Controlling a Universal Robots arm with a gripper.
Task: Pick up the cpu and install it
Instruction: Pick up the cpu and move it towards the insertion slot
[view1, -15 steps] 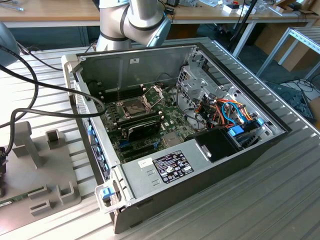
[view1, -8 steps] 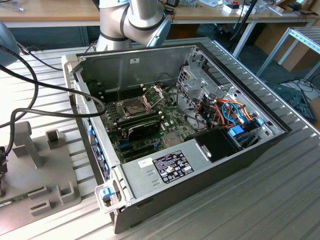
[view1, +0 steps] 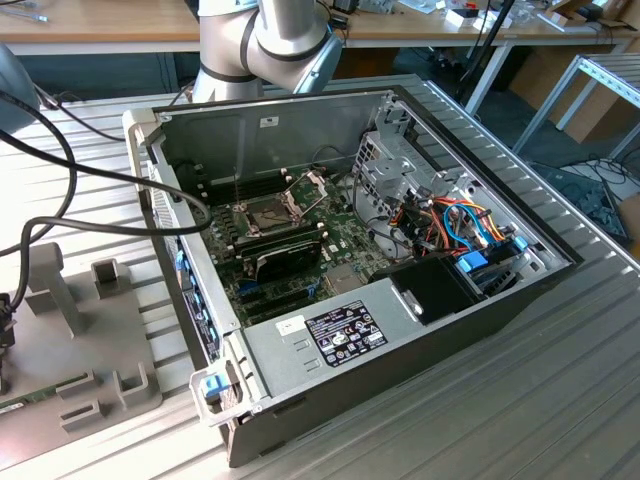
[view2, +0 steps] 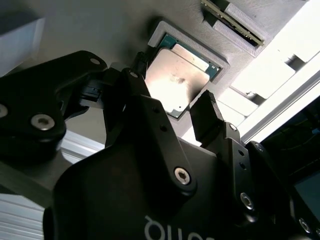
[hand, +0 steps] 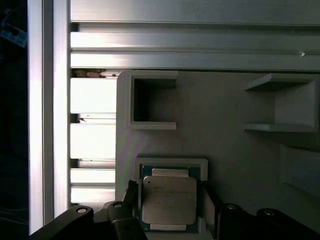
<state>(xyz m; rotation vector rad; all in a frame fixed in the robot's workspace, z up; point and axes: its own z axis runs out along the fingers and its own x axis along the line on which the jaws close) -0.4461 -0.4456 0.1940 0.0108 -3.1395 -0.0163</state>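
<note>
End effector (hand: 170, 191) astride the cpu (hand: 169, 202) in its tray (hand: 240, 165) pocket; pick-up barely begun.

Spread apart in both wrist views, with one of the fingers (view2: 206, 114) on each side of the cpu, at or near its edges; cannot tell whether touching or gripping it. Flat in a raised-rim pocket near one edge of the tray, metal top facing up, not lifted. Nearly square; at a guess slightly longer along that tray edge and shorter across, between the fingers. Nothing of the task finished as far as shown: no lift, no seating. Beside the tray, toward the exterior view's right: open case (view1: 220, 140), socket (view1: 272, 213) with its frame hinged up, seemingly unfilled.
</note>
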